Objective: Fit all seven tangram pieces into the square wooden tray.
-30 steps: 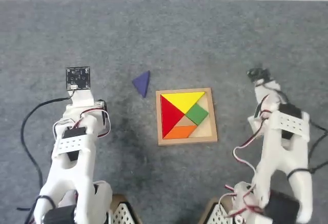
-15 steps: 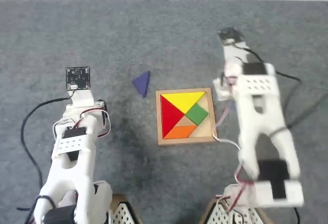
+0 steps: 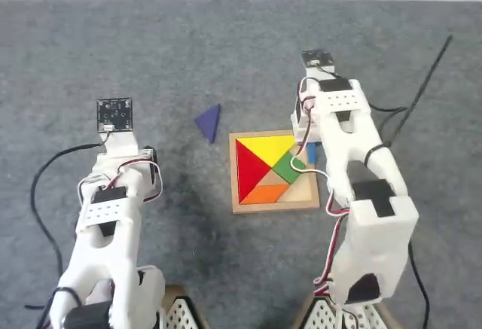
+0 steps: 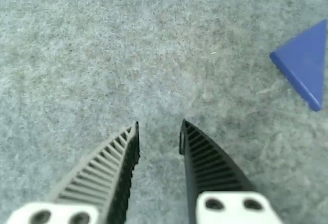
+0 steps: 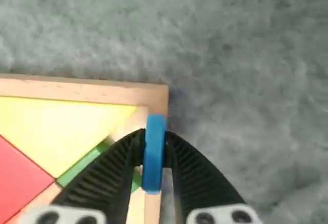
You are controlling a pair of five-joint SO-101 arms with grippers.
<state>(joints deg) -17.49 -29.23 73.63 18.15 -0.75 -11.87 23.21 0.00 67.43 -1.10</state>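
Note:
The square wooden tray (image 3: 275, 207) lies mid-table with a yellow triangle (image 3: 267, 148), a red triangle (image 3: 248, 169), a green square (image 3: 289, 168) and an orange piece (image 3: 265, 193) in it. My right gripper (image 5: 155, 133) is shut on a light blue piece (image 5: 154, 157) held on edge, just above the tray's far right corner (image 5: 156, 95); from above that piece (image 3: 311, 150) peeks out beside the arm. A dark blue triangle (image 3: 208, 121) lies on the carpet left of the tray. My left gripper (image 4: 159, 126) is open over bare carpet, the dark blue triangle (image 4: 305, 65) some way off.
Grey carpet (image 3: 226, 50) covers the whole table. The right arm (image 3: 354, 156) stretches along the tray's right side and hides part of it. A black cable (image 3: 422, 88) trails off to the far right. The left arm (image 3: 113, 208) stands left of the tray.
The right arm has swung from the right of the tray in over its far right corner, carrying the light blue piece. The left arm has kept still.

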